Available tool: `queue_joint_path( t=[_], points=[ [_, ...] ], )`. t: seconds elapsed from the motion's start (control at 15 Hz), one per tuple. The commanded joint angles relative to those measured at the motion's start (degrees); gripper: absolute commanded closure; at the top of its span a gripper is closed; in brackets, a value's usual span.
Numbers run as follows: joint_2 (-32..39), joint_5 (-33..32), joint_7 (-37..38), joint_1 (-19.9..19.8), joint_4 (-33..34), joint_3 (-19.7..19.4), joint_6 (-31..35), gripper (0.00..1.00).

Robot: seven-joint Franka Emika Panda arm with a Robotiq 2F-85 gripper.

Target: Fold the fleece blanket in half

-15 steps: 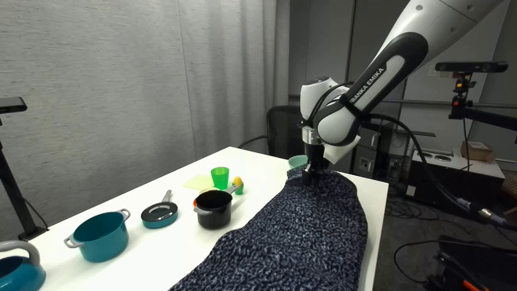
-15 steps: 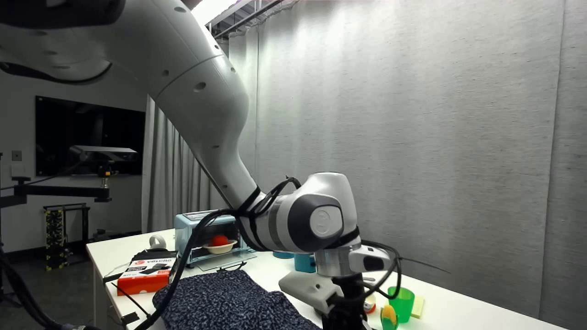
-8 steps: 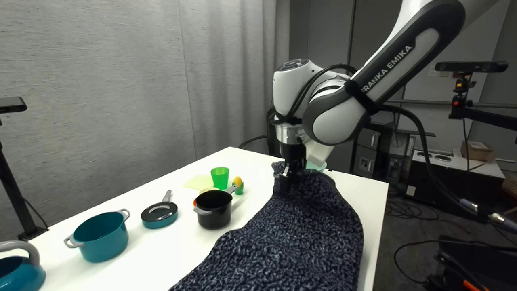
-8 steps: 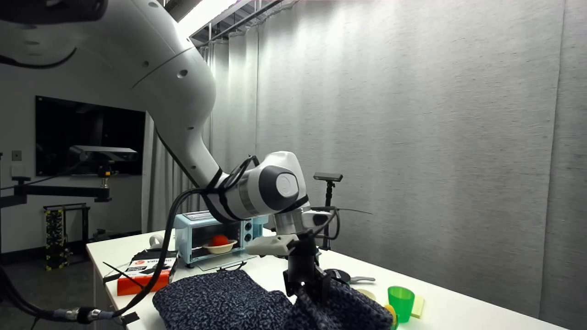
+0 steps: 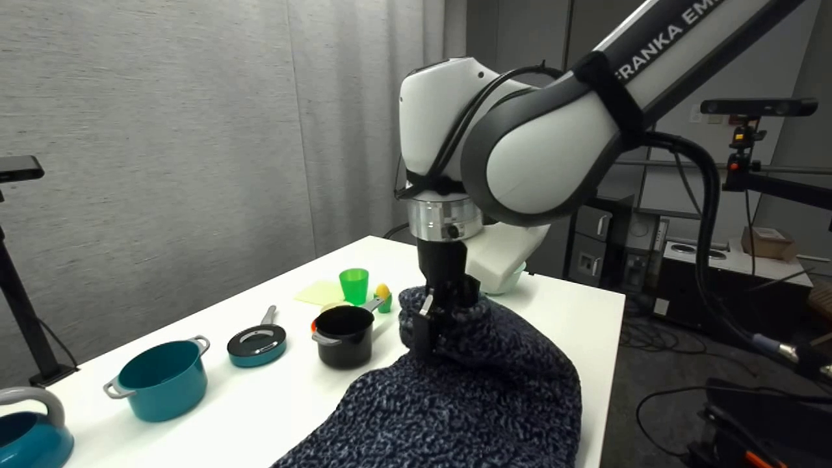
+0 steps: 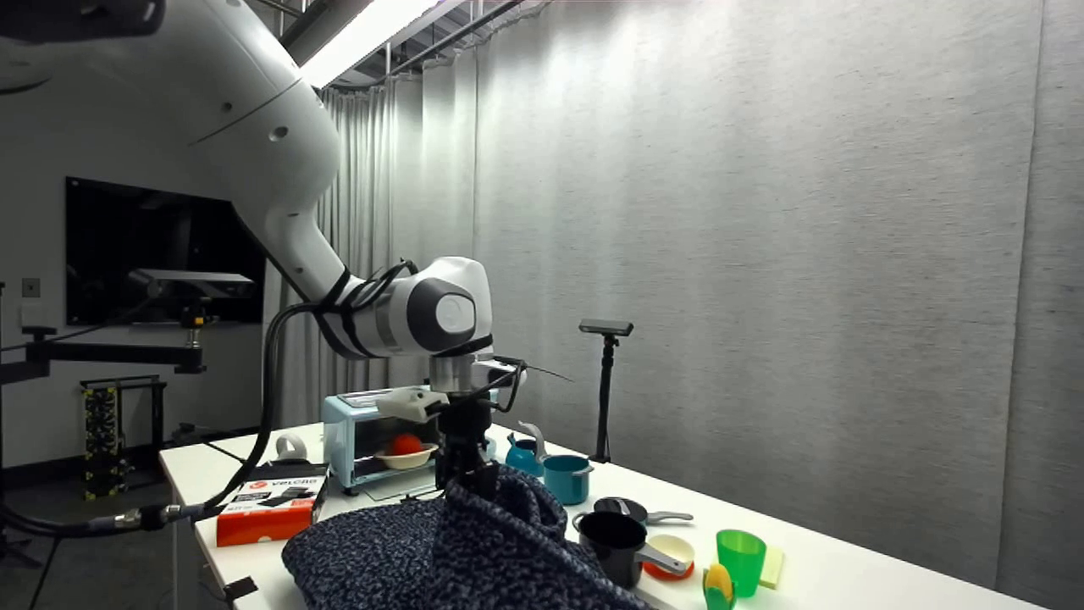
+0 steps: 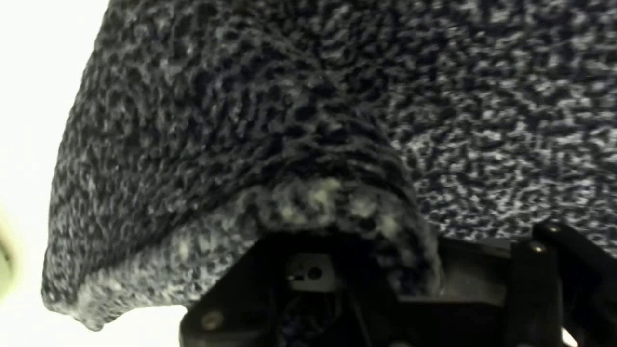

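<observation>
The fleece blanket (image 5: pixel 468 422) is dark navy and speckled. It lies along one side of the white table, and it also shows in an exterior view (image 6: pixel 364 551). My gripper (image 5: pixel 430 328), also seen in an exterior view (image 6: pixel 468 481), is shut on the blanket's end edge. It holds that end raised and folded back over the rest, with the lifted part bunched around the fingers. In the wrist view the raised flap of the blanket (image 7: pixel 183 135) curls over the dark jaws (image 7: pixel 381 274). The fingertips are hidden in the cloth.
A black pot (image 5: pixel 348 348) stands close beside the lifted cloth. A pan (image 5: pixel 257 354), a teal pot (image 5: pixel 168 390) and a green cup (image 5: pixel 354 286) stand along the table. A toaster oven (image 6: pixel 341 449) and a red box (image 6: pixel 262 527) are near the blanket's far end. A mint bowl (image 5: pixel 513 279) sits behind the gripper.
The gripper has moved along the blanket toward the toaster oven, carrying the held end with it. The end is now lifted and doubled over, and more tabletop and the mint bowl show behind.
</observation>
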Motion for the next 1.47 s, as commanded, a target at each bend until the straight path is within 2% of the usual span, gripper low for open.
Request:
queue_joint_path(
  t=[0.0,0.33,0.6,0.87,1.4],
  points=[
    [-0.37,13.06,-2.52,-1.23,1.24,3.24,0.82,1.0],
    [0.55,29.34,-11.46,-2.09,2.78,6.0,0.81,1.0],
    [1.2,36.35,-13.3,-2.01,4.0,6.77,-0.87,1.0],
    [1.37,39.82,-15.48,-1.28,3.61,8.34,-0.56,1.0],
    [4.36,40.89,-23.71,-2.16,2.7,10.31,-1.83,1.0]
  ],
)
